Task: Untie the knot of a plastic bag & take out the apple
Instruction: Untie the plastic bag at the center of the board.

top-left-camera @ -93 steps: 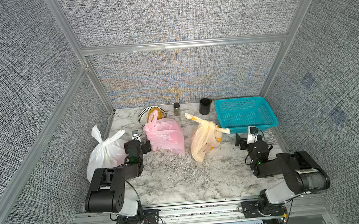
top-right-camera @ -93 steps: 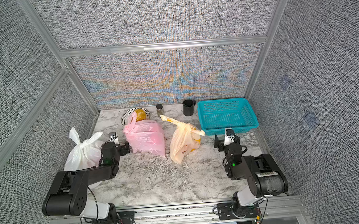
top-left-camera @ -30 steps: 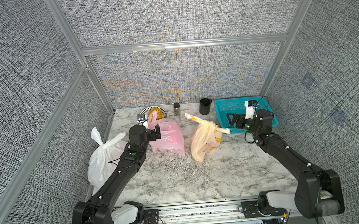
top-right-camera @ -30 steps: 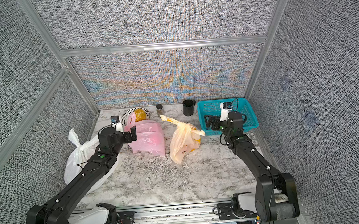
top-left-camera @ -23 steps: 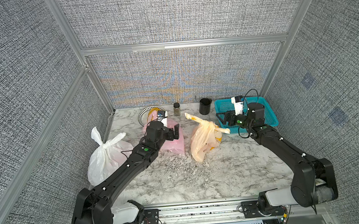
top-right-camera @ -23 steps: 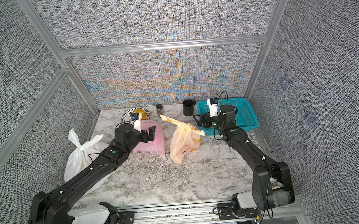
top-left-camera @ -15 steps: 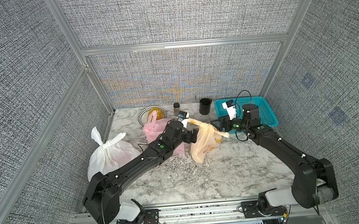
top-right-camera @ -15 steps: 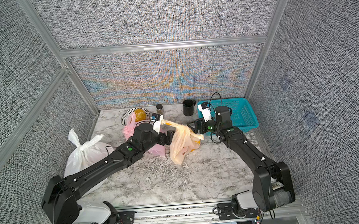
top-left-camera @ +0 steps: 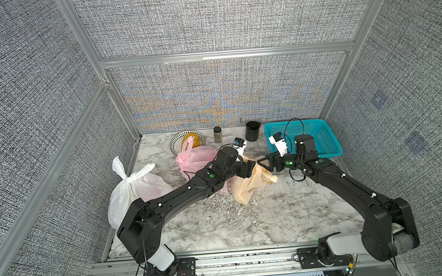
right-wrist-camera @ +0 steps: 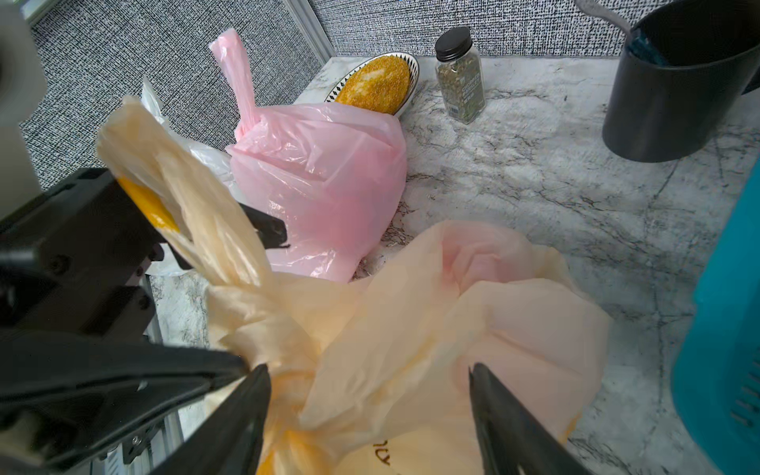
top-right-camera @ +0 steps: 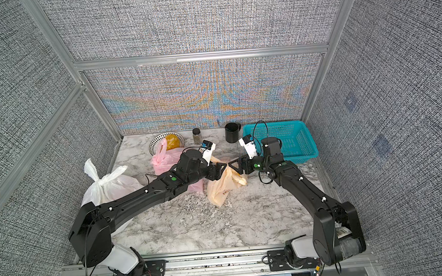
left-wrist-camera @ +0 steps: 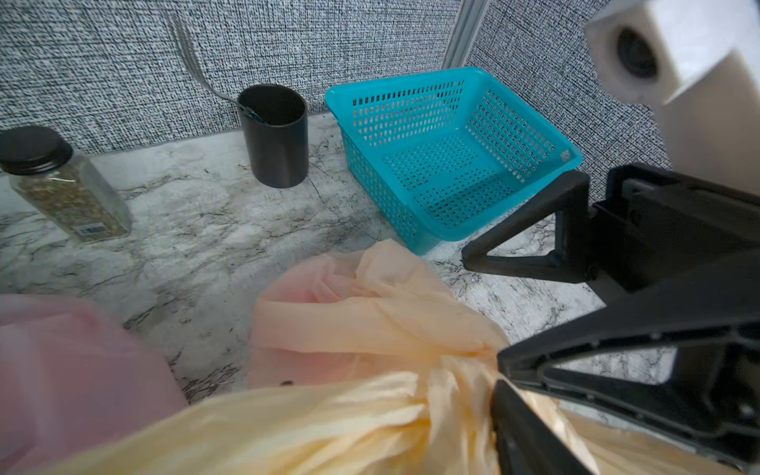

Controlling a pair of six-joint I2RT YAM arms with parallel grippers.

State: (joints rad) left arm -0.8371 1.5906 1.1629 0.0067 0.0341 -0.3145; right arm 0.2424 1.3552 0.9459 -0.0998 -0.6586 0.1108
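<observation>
Two grippers are flanking the knot [left-wrist-camera: 452, 370] of the orange plastic bag [top-left-camera: 248, 187]: the right gripper [right-wrist-camera: 368, 370] is straddling it, fingers wide apart; the left gripper [left-wrist-camera: 495, 376], fingers widely parted, is touching it, grip unclear.

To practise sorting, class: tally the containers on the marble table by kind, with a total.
Plastic bags (white bag, pink bag, pale orange bag): 3
Teal mesh plastic basket: 1
Black cylindrical cup: 1
Glass spice jar, black lid: 1
Round patterned dish: 1
Total: 7
</observation>
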